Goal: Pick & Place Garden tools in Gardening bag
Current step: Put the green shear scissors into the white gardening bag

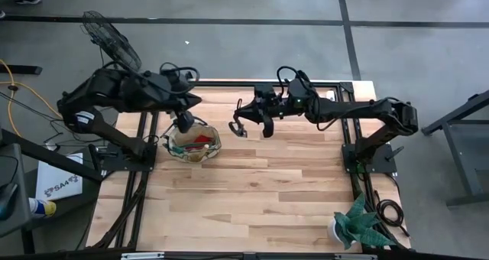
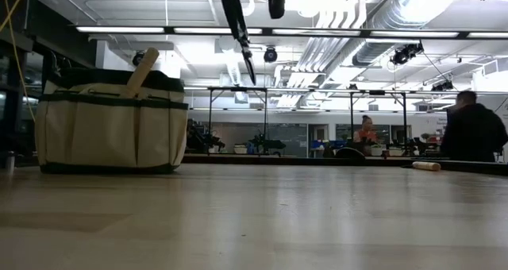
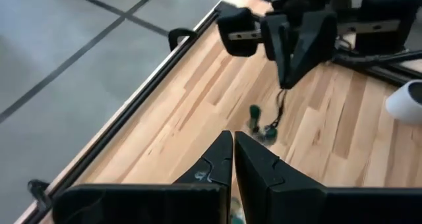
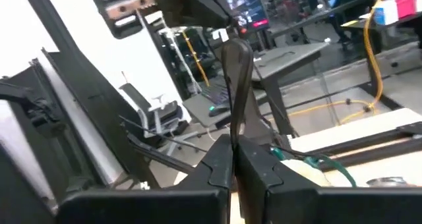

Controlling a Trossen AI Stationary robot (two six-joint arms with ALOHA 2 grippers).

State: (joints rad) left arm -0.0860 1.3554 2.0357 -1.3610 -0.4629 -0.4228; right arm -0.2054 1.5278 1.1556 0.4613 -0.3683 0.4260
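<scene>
Wood-plank table (image 1: pixel 252 191) on a grey shop floor, open workshop beyond with people seated far off, none near the arms. Your right claw (image 1: pixel 243 128) hangs above the far middle of the table, pinched shut on a dark pruner (image 2: pixel 238 28), which dangles from it well clear of the boards in the low view. The grip looks thin: in the right wrist view the tool rises between the fingertips (image 4: pixel 227 159) by a narrow part only, so it could swing or twist as the arm travels, and a sharp stop may shake it loose onto the table. The gardening bag (image 1: pixel 195 144) sits near the left edge, well apart from the pruner, already carrying a red item (image 1: pixel 202 138) and a wooden handle (image 2: pixel 140 71) that pokes above the rim. That handle and the looped straps are your catch points; a dangling tool coming in low could snag them or tip the soft bag. Your left claw (image 1: pixel 184 122) is closed on nothing and hovers high above the bag's far rim, right on the likely approach line. Judge it a collision risk between the two arms unless the left one clears first. A drop from high up may bounce the pruner off what already lies inside. The potted plant (image 1: pixel 359 223) at the near right corner is out of the way.
</scene>
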